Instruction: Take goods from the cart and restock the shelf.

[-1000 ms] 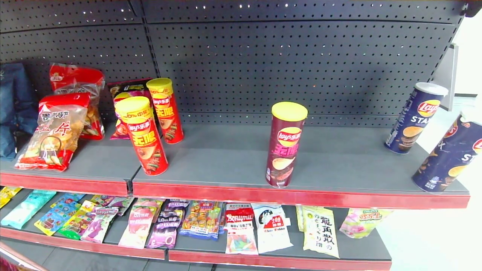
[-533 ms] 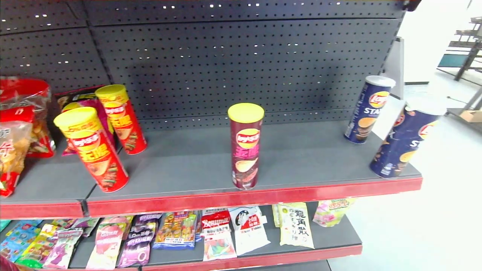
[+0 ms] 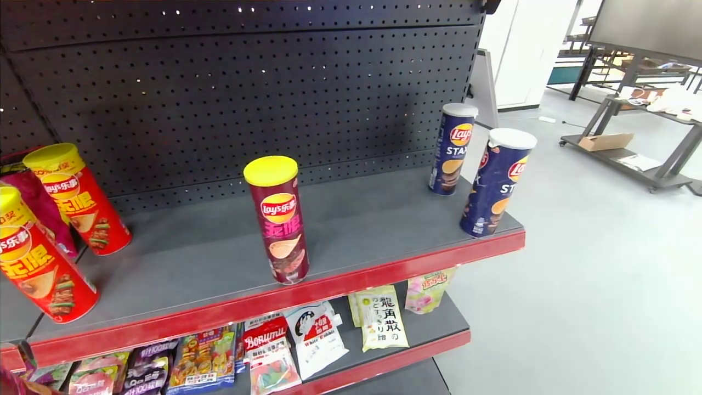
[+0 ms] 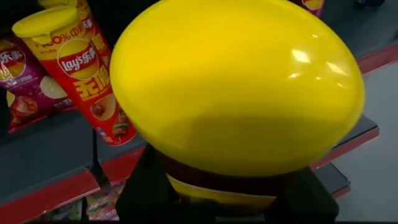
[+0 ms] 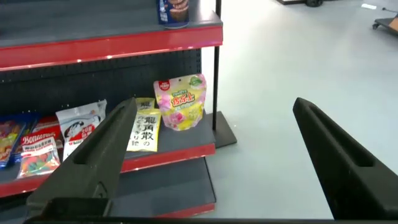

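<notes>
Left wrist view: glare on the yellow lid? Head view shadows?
Left wrist view: the yellow-lidded cardboard chip can shows soft white highlights on its glossy lid, one side shaded. Head view: a soft shadow darkens the black perforated back panel.

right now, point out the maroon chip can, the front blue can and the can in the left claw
maroon chip can [image 3: 279, 225], head view, its label
front blue can [image 3: 495, 186], head view, its side
held can [image 4: 236, 81], left wrist view, its yellow lid
</notes>
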